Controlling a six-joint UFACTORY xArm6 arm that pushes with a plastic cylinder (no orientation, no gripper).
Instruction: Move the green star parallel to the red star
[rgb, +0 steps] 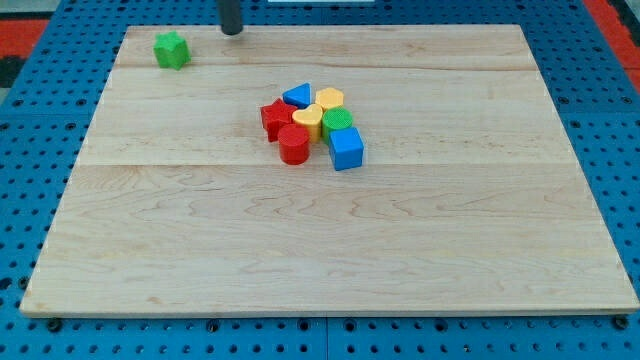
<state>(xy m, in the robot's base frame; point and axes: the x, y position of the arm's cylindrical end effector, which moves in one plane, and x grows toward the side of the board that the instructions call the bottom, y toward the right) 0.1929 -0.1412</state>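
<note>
The green star (172, 49) lies alone near the top left corner of the wooden board (330, 250). The red star (274, 117) sits at the left side of a tight cluster near the board's middle. My tip (232, 31) is at the top edge of the board, a little to the right of the green star and apart from it, well above the cluster.
The cluster also holds a red cylinder (294, 145), a blue triangle (298, 95), two yellow blocks (329, 98) (308, 121), a green cylinder (338, 122) and a blue cube (346, 148). A blue pegboard (30, 120) surrounds the board.
</note>
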